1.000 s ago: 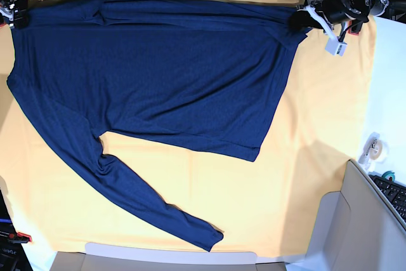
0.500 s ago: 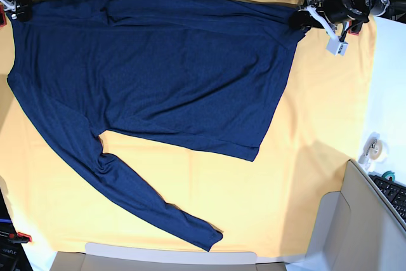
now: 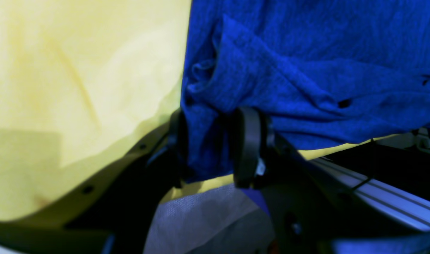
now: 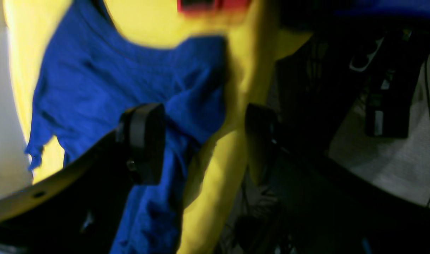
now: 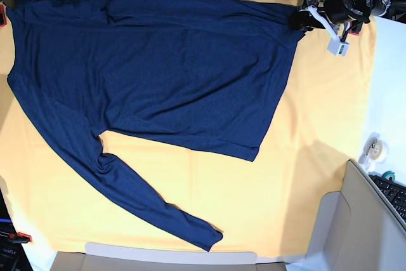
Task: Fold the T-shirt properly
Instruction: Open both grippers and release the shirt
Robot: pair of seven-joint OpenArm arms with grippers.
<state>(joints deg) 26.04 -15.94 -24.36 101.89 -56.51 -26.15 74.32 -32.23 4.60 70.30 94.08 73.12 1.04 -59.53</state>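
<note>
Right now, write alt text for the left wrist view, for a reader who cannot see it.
The left gripper is letting go of a bunched corner of the navy-blue T-shirt, its two black fingers opening with the fabric still between them. The yellow-orange cloth fills the left side beneath the T-shirt.

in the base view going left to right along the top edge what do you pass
T-shirt spread on the yellow cloth → left gripper letting go of its corner → bare white table.
</note>
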